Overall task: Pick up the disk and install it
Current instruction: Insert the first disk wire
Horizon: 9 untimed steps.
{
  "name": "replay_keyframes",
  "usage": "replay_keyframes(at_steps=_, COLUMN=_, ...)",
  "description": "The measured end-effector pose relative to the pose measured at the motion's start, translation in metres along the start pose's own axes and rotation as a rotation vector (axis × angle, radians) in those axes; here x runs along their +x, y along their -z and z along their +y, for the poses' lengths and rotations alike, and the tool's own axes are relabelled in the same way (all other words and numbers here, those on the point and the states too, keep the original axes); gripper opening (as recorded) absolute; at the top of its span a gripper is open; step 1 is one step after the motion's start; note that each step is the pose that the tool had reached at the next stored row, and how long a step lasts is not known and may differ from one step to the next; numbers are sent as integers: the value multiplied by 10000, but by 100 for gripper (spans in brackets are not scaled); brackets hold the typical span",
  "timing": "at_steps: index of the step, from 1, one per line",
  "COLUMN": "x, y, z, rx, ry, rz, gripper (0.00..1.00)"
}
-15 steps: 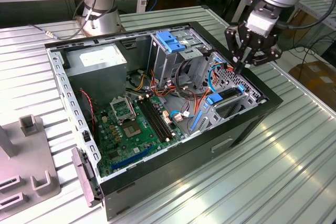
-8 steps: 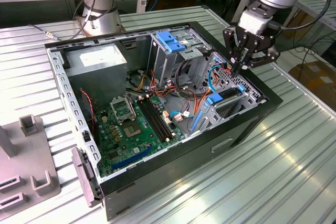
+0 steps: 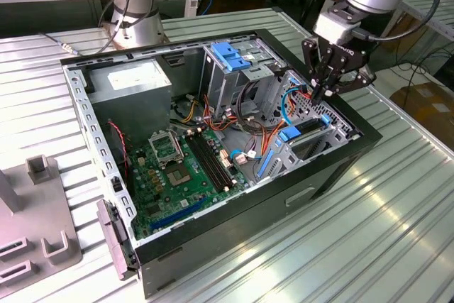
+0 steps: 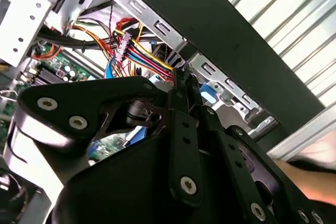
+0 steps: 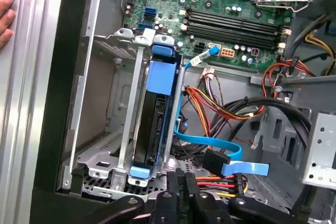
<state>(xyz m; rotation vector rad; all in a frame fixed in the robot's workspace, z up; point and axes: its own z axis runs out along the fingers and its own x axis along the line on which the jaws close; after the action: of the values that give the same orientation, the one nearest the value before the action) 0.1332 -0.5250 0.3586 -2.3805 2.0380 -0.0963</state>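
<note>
Gripper (image 3: 330, 91) hangs over the case's (image 3: 333, 168) front corner, fingers drawn together, most likely gripping something thin. Just below it the disk (image 5: 152, 129) stands on edge in its bay, blue rails at both ends, apparently seated. Judgement: the insertion looks finished or nearly so; doing it well means checking the rails are fully home and staying clear of the cables. Beside the fingers, the blue cable (image 5: 231, 156) and wire bundle (image 4: 149, 56). Farther off, the motherboard (image 3: 181, 172).
</note>
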Motion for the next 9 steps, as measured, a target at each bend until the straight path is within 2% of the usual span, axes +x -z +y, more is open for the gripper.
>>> replay_keyframes(at_steps=3, x=-1, y=-11, z=0, rx=-25, ry=-587, rz=27, gripper=17)
replay_keyframes(at_steps=5, x=0, y=-14, z=1, rx=-36, ry=-830, rz=39, gripper=17)
replay_keyframes(at_steps=9, x=1, y=-15, z=-11, rx=-37, ry=-858, rz=39, gripper=17)
